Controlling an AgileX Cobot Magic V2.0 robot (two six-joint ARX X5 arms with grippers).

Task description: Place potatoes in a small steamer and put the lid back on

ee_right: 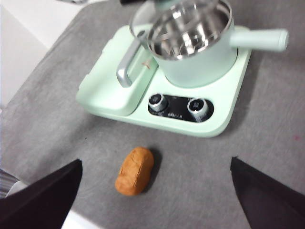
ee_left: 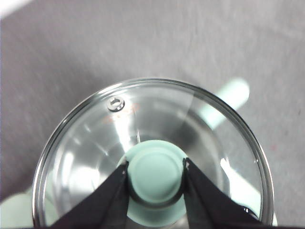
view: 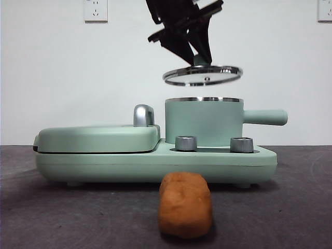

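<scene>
The left claw [ee_left: 156,172] pinches the green knob of the lid [view: 203,75], holding it tilted in the air just above the small steamer [view: 203,122]. The potato [view: 185,204] lies on the desk [view: 290,207] at six o'clock from the cooker base [view: 155,162]. The right claw [ee_right: 155,200] is spread wide above it.

Orange-brown potato [view: 185,205], mint-green steamer [view: 204,122], clear steel-rimmed lid [view: 203,75] with mint-green knob.
</scene>
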